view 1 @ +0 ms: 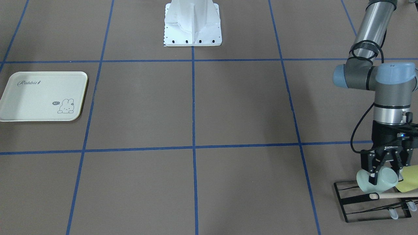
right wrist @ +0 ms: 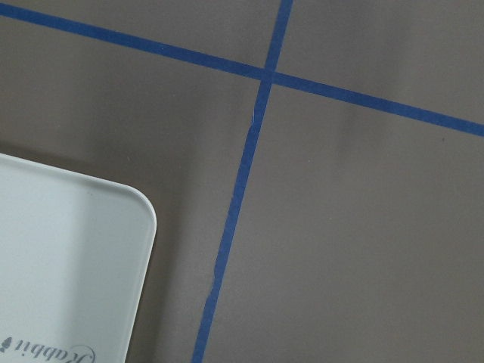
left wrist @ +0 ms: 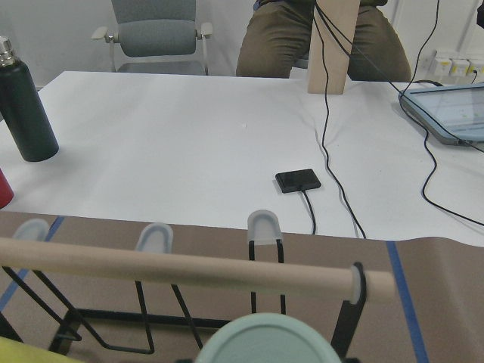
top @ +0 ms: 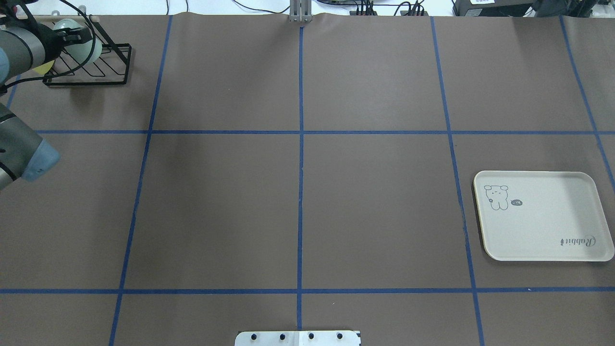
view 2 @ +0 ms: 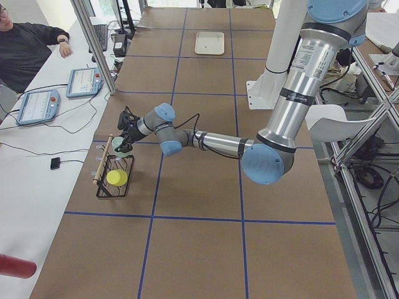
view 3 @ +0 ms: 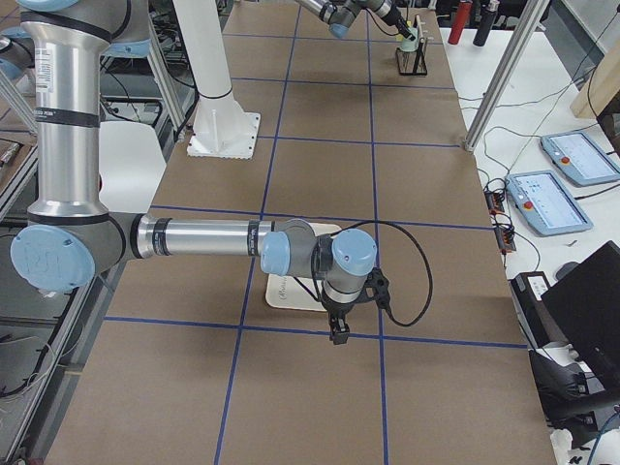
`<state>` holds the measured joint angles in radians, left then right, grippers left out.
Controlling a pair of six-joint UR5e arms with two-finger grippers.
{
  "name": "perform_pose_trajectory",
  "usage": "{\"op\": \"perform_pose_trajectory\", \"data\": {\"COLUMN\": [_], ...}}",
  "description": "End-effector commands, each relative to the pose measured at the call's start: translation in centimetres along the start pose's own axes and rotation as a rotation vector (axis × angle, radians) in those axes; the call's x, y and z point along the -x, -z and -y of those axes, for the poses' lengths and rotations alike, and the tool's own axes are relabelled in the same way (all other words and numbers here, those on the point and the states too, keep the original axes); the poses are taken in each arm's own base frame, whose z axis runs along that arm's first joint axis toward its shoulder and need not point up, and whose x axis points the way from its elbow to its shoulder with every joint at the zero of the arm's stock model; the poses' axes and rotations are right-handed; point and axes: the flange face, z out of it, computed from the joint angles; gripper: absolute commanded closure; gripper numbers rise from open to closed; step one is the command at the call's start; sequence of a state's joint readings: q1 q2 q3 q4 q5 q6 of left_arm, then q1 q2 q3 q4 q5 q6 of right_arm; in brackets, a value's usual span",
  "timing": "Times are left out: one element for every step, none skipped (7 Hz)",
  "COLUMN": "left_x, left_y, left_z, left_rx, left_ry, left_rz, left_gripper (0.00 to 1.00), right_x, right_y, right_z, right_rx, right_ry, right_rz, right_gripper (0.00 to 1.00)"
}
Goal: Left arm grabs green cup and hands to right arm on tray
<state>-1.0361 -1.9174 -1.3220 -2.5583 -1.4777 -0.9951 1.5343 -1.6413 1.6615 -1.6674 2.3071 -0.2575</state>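
Note:
The green cup (view 1: 364, 183) lies tilted on its side at the black wire rack (view 1: 346, 204), just above the rack's wooden dowel (view 1: 396, 195). My left gripper (view 1: 385, 178) comes down on it with a finger on each side, shut on it. The cup's mint round end fills the bottom of the left wrist view (left wrist: 268, 342). The cream tray (view 1: 42, 96) lies flat at the table's other end. My right gripper (view 3: 339, 332) hangs just past the tray's near edge (view 3: 291, 295); I cannot tell if it is open. The right wrist view shows the tray's corner (right wrist: 68, 265).
A yellow-green cup (view 1: 409, 182) lies in the rack right beside the green cup. The rack stands at the table's edge (top: 91, 72). The white robot base (view 1: 192, 24) stands mid-table at the robot's edge. An operator (view 2: 28, 40) sits beyond the rack side.

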Motion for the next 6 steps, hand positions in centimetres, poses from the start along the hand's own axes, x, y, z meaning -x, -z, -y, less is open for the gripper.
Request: {"op": "perform_pose_trajectory", "data": {"left_x": [0.8,1.6,2.3,2.7,2.2,1.4], "left_y": [2.0,3.5,5.2,6.7,8.3,9.2], "left_z": [2.8,3.2,3.9,4.1,4.8,5.6], "left_rx": [-0.044,-0.058,-0.080,-0.092,-0.111,-0.128], "left_ry": [0.016,0.007,0.006,0.009,0.012,0.035], "left_rz": [-0.008,-0.015,-0.021,-0.031,-0.055,-0.076], "left_gripper": [0.78,0.78,0.78,0.79,0.79,0.80], "right_x": [0.0,0.0,0.1,0.1,0.1,0.8], "right_y": [0.1,0.1,0.3,0.2,0.3,1.0], "right_z": [0.0,0.0,0.1,0.1,0.1,0.4], "right_rx": [-0.002,-0.003,-0.005,-0.004,-0.005,-0.022], "right_ry": [0.000,0.001,0.003,0.001,0.003,0.017], "right_rz": [0.001,-0.001,-0.001,-0.001,0.000,-0.003], "right_gripper": [0.00,0.00,0.00,0.00,0.00,0.00]}}
